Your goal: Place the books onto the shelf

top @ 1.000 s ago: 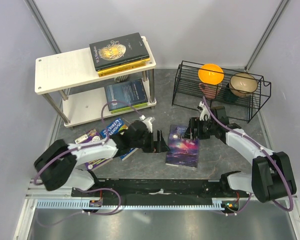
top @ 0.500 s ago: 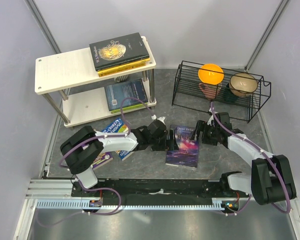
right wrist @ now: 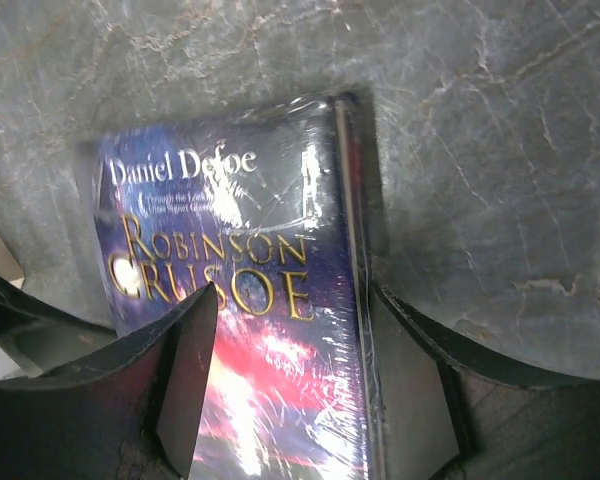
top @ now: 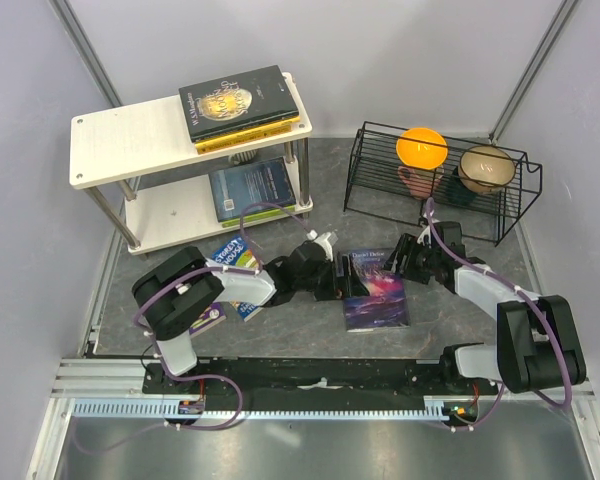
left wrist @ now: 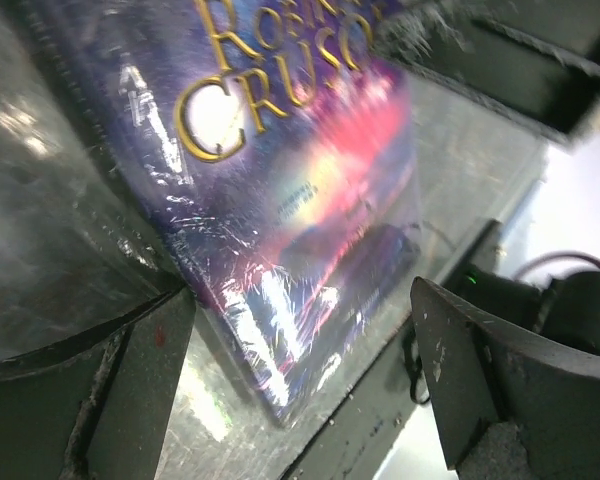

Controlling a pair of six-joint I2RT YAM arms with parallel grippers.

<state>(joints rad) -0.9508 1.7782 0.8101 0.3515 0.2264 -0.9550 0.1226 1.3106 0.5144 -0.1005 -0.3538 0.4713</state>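
Observation:
A dark galaxy book [top: 375,292] titled Robinson Crusoe lies flat on the grey floor between both arms. My left gripper [top: 336,279] is open at its left edge, and the book's corner [left wrist: 280,250] lies between the fingers [left wrist: 130,390]. My right gripper [top: 404,262] is open astride the book's right edge [right wrist: 320,300], one finger [right wrist: 185,380] over the cover, the other beside the spine. The shelf [top: 130,145] stands back left with a black-and-gold book [top: 242,98] on a yellow one on top and a blue book [top: 255,185] on the lower board. More books [top: 230,260] lie left under my left arm.
A black wire rack [top: 435,190] at the back right holds an orange bowl [top: 422,147] and a tan bowl [top: 486,168]. Grey walls close in on both sides. A metal rail [top: 310,405] runs along the near edge.
My left gripper has reached right, up to the galaxy book's left edge. The right gripper has lowered onto the book's right edge and narrowed its jaws. The book has shifted slightly right.

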